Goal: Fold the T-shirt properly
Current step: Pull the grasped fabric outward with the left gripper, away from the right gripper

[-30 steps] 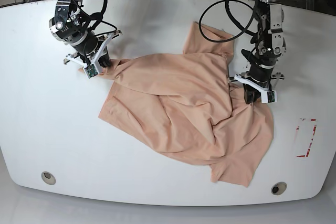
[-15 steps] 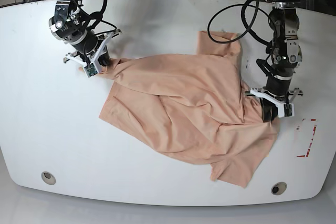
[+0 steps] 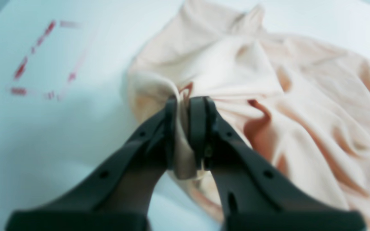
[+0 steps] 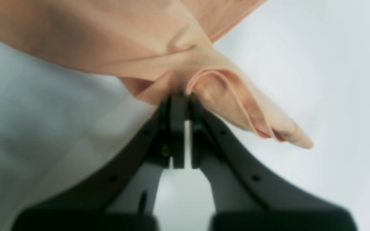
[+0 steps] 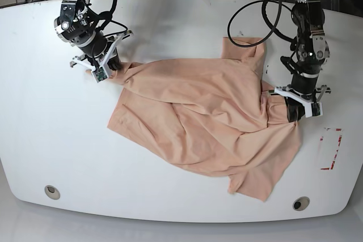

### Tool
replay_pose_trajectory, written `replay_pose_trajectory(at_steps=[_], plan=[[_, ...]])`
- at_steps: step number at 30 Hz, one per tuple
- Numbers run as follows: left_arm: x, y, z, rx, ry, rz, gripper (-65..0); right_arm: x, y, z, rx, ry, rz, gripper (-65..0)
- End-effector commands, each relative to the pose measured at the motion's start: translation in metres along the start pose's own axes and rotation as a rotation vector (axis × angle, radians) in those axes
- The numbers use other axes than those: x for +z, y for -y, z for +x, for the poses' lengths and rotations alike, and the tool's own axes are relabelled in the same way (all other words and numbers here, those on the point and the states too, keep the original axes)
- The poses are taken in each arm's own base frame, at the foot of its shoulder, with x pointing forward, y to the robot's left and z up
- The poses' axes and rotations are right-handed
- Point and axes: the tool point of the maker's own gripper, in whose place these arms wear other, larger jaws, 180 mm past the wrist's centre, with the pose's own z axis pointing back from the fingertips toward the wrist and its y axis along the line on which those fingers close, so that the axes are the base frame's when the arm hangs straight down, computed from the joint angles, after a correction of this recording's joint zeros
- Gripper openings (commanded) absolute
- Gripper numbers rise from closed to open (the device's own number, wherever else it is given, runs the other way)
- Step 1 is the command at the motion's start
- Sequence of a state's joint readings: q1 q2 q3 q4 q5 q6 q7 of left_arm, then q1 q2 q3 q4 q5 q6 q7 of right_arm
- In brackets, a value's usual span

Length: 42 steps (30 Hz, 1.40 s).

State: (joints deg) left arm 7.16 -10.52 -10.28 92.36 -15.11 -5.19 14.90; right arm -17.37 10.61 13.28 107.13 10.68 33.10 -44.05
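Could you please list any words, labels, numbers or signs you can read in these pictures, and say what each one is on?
No readable text in any view.
T-shirt: plain peach, no print showing.
Table: red dashed marks forming an outline, no letters or numbers.

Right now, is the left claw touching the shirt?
Touching. The left wrist view shows the left claw shut on a fold of the T-shirt.
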Motion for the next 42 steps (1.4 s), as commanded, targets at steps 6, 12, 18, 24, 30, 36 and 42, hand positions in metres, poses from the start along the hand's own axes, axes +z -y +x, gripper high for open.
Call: replay_pose_trajectory(at_steps=[6,12,18,24,30,36,42], plan=[[0.019,0.002,0.010,0.017,0.055,0.013,-62.7,0.002,0.000,0.010,0.008,0.039,0.003,-64.4],[0.025,0.006,0.016,0.015,0.073,0.005,-63.1,0.003,0.000,0.010,0.013,0.038,0.002,-64.4],[0.021,0.007,0.041,0.002,0.135,0.000,-63.7,0.006,0.004,0.016,0.023,0.053,-0.012,-64.9],[0.019,0.000,0.054,-0.021,0.159,0.009,-63.8,0.009,0.007,0.019,0.030,0.061,-0.022,-65.0],[0.016,-0.004,0.065,-0.051,0.182,0.003,-64.3,0.012,0.010,0.015,0.025,0.053,-0.034,-65.0],[0.017,-0.004,0.058,-0.056,0.166,0.002,-63.8,0.011,0.010,0.009,0.023,0.030,-0.034,-58.3],[0.021,-0.001,0.041,-0.061,0.123,-0.005,-58.8,0.011,0.008,0.000,0.022,-0.007,-0.031,-40.1]])
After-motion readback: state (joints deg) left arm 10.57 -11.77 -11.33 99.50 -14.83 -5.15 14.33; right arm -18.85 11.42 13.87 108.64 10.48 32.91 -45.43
